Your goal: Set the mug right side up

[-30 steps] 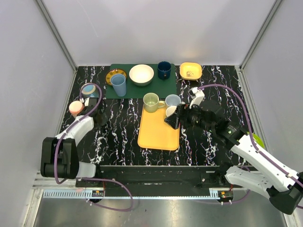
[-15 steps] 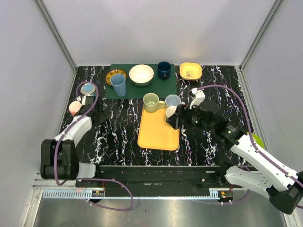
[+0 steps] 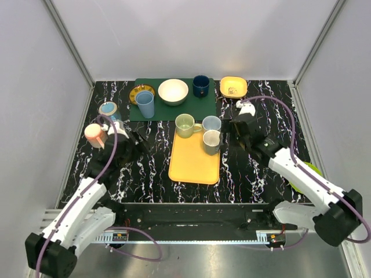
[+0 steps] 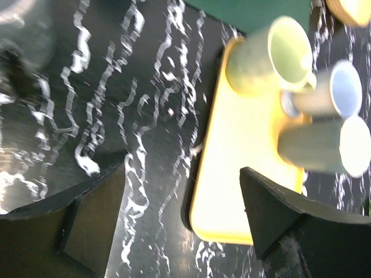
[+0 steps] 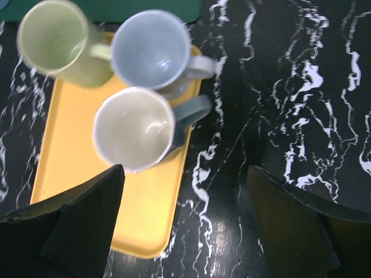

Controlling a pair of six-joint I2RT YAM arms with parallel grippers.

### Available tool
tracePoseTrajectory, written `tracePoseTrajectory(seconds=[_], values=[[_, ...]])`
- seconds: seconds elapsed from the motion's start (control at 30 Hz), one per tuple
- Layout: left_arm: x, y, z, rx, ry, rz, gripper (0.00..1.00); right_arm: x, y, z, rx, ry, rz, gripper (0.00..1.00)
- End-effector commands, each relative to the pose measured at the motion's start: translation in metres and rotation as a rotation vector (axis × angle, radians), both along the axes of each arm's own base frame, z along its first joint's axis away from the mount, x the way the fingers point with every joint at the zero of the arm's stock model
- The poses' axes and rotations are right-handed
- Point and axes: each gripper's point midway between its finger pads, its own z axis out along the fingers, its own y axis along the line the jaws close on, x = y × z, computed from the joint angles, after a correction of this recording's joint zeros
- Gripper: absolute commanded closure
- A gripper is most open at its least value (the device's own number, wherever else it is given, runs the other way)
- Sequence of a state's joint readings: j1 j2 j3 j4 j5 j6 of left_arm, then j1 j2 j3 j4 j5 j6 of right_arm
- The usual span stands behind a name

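The grey mug point(image 5: 134, 128) stands right side up on the yellow tray point(image 3: 191, 165), near the middle of the counter point(image 3: 255, 174). Its pale inside faces up and its handle points toward the counter's right edge. It sits in the tray's far right part, touching or nearly touching a light blue mug point(image 5: 152, 49) just behind it. A green mug point(image 5: 51, 37) stands at the tray's far left corner. Both of those mugs are upright too. The right wrist view does not show whether the blue one rests fully on the tray or partly on the counter.

The right tool point(image 3: 231, 132) hovers just to the right of the grey mug, apart from it. Its fingers are spread wide with nothing between them. The left tool point(image 4: 181, 174) is over the bare counter between the tray and the left edge. It is also spread wide and holds nothing.

Near the left edge stands a pink cup point(image 3: 94, 134), close to the left arm. Along the far edge lies a dark green mat point(image 3: 174, 109) carrying a blue tumbler point(image 3: 145, 104), a white bowl point(image 3: 173, 91) and a dark blue mug point(image 3: 201, 85). A yellow bowl point(image 3: 233, 87) sits on the counter toward the far right corner.
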State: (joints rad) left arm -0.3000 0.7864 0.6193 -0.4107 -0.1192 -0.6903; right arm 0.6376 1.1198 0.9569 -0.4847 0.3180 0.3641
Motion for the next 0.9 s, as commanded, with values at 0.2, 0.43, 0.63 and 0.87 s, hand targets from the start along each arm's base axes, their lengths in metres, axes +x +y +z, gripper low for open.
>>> tracePoseTrajectory(seconds=[0.2,0.43,0.63,0.87], values=[[-0.032,-0.073,-0.014,-0.081,0.006,-0.222,0.19,0.082,-0.005,0.006,0.123,0.012,-0.158,0.51],[-0.040,-0.081,-0.026,-0.085,0.020,-0.259,0.20,0.105,-0.010,-0.016,0.149,0.100,-0.166,0.67],[-0.039,-0.086,-0.028,-0.085,0.024,-0.271,0.20,0.103,-0.001,-0.049,0.130,0.184,-0.119,0.66],[-0.040,-0.089,-0.031,-0.074,0.034,-0.277,0.20,0.102,0.005,-0.073,0.123,0.234,-0.087,0.66]])
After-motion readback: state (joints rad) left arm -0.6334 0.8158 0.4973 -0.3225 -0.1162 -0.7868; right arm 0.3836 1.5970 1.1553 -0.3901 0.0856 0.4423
